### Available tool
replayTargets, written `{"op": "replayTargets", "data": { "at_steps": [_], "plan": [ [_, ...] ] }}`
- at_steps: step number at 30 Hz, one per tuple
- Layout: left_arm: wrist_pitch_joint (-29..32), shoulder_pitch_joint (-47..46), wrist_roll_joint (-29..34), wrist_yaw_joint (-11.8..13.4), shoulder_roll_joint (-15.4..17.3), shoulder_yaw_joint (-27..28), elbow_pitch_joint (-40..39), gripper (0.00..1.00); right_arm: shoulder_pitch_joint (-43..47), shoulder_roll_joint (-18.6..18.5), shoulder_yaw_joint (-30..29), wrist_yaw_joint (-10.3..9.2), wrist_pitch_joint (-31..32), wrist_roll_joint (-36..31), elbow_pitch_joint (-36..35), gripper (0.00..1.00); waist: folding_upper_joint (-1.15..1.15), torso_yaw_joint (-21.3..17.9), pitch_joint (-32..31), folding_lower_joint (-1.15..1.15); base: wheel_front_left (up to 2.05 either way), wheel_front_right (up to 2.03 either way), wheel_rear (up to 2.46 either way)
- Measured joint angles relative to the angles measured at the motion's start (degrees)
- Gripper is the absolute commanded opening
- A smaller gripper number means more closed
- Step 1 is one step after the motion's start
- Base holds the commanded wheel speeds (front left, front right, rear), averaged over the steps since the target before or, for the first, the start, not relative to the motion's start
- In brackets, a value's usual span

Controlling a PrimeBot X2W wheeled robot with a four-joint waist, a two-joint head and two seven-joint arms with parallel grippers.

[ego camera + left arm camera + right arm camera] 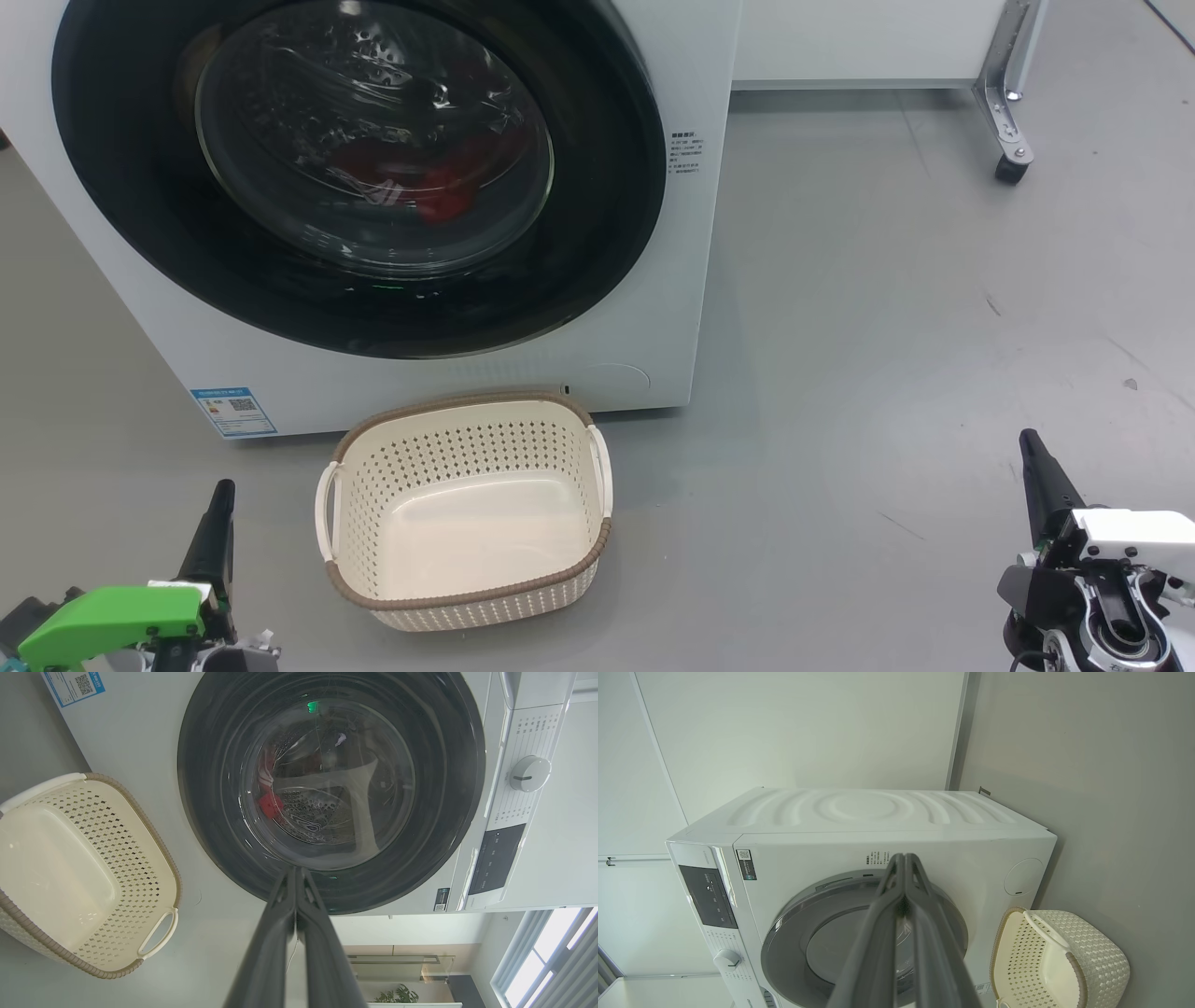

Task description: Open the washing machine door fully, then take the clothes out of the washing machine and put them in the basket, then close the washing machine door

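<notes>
The white washing machine (653, 308) stands ahead with its round black-rimmed door (597, 233) lying flat against the front. Through the glass I see red clothes (448, 182) in the drum, also red clothes (271, 805) in the left wrist view. The cream basket (467, 611) sits empty on the floor just before the machine. My left gripper (222, 490) is low at the left of the basket, shut and empty. My right gripper (1030, 441) is low at the far right, shut and empty. In the wrist views the left gripper (295, 871) and right gripper (905, 857) point at the machine.
Grey floor (887, 327) stretches to the right of the machine. A metal frame leg with a castor (1013, 163) stands at the back right. A blue sticker (233, 411) marks the machine's lower left corner, and the control panel with a dial (529, 773) runs along its top.
</notes>
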Motion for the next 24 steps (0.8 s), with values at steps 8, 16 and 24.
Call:
{"op": "replayTargets", "data": {
  "at_steps": [8, 16, 24],
  "plan": [
    [0.0, 0.0, 0.0, 0.0, -0.03, 0.04, 0.0, 0.0, 0.0, 0.02, -0.02, 0.0, 0.0, -0.01, 0.0, 0.0, 0.0, 0.0, 0.0, 0.0, 0.0, 0.0, 0.0],
    [0.0, -0.01, 0.01, 0.0, -0.09, 0.08, 0.0, 0.0, 0.0, 0.1, -0.07, 0.0, 0.0, -0.01, 0.0, 0.0, 0.0, 0.0, 0.0, 0.0, 0.0, 0.0, 0.0],
    [0.0, -0.01, 0.34, 0.0, -0.14, 0.1, 0.0, 0.0, 0.0, 0.15, -0.11, 0.0, 0.0, -0.04, 0.0, 0.0, 0.0, 0.0, 0.0, 0.0, 0.0, 0.0, 0.0]
  ]
}}
